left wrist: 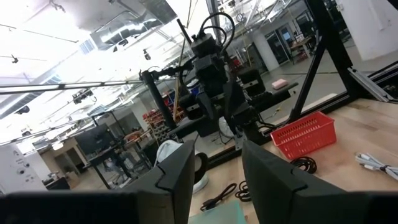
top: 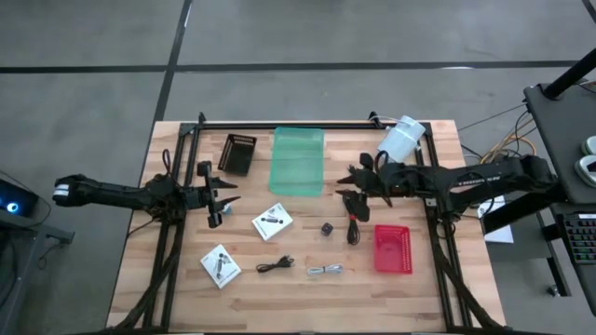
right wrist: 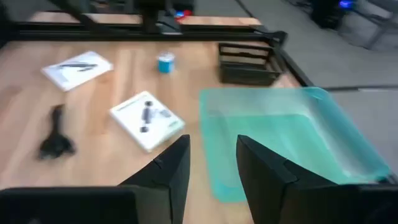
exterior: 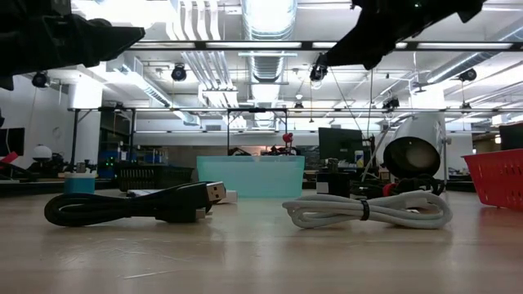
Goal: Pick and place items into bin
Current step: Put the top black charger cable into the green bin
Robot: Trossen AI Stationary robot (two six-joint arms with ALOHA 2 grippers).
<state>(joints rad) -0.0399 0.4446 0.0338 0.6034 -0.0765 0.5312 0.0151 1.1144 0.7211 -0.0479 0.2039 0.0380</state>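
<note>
Two white packets (top: 273,222) (top: 221,265), black cable (top: 275,265), grey cable (top: 324,271) and dark cube (top: 327,228) lying loose on worktop (top: 410,288), outside green bin (top: 297,161). Left pincer (top: 226,199) and right pincer (top: 345,177) hovering, fingers apart, seemingly empty.

Lighting: bright overhead ceiling strips, glaring white in the low view. Table (top: 186,279) evenly lit, shadows soft. Right wrist view motion-blurred throughout.
</note>
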